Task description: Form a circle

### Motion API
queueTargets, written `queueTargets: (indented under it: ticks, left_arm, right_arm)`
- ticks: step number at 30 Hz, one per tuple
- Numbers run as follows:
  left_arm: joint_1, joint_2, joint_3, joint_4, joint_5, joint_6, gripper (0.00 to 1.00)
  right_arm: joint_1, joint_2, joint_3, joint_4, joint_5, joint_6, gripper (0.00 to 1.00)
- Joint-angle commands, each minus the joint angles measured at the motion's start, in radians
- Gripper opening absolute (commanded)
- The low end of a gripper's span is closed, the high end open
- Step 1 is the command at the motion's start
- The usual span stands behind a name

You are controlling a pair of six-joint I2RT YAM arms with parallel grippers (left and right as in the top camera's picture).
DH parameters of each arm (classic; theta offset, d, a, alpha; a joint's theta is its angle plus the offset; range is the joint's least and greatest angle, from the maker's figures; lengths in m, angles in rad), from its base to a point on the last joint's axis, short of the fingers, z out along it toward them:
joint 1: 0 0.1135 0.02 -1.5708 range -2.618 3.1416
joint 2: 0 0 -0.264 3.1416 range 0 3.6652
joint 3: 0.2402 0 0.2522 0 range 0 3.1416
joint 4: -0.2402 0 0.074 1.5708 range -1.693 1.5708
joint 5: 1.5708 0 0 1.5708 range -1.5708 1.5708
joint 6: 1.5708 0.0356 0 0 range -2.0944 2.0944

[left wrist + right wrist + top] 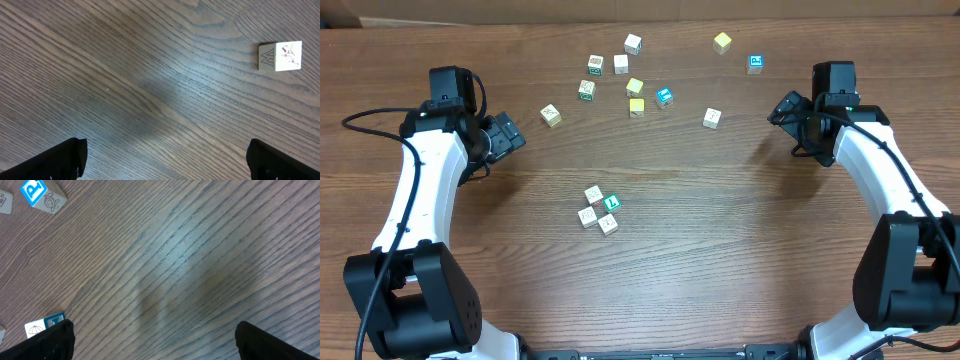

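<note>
Nearest, the circle (600, 208) sits mid-bench (720, 260), visible only from overhead. Beyond it, the left gripper (512, 135) and right gripper (783, 108) hang released, well apart. Farthest lie loose cubes (636, 87). The left wrist view catches one white cube (281, 55), the right wrist view a blue-faced cube (40, 192).

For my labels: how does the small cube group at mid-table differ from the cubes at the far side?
The ring cluster has four cubes packed close; the loose cubes are more and lie apart. The ring cluster shows one green face; the loose cubes show yellow and blue ones. Both are small printed cubes on the wooden table.
</note>
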Motion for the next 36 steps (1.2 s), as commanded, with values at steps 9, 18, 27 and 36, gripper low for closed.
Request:
queueTargets:
  ticks: [9,18,27,36]
  left_arm:
    - [-0.002,0.007,0.016,0.004,-0.012,0.008,1.0]
    - [0.0,-0.011,0.016,0.005,-0.038,0.008,0.99]
    - [-0.001,-0.029,-0.046,0.321,0.055,0.11,0.99]
    - [-0.004,-0.162,-0.36,0.925,0.235,0.203,1.0]
  right_arm:
    - [-0.002,-0.01,0.005,0.003,0.01,-0.007,1.0]
    - [-0.002,-0.01,0.005,0.003,0.01,-0.007,1.0]
    - [-0.002,-0.01,0.005,0.003,0.01,-0.007,1.0]
    - [-0.002,-0.01,0.005,0.003,0.01,-0.007,1.0]
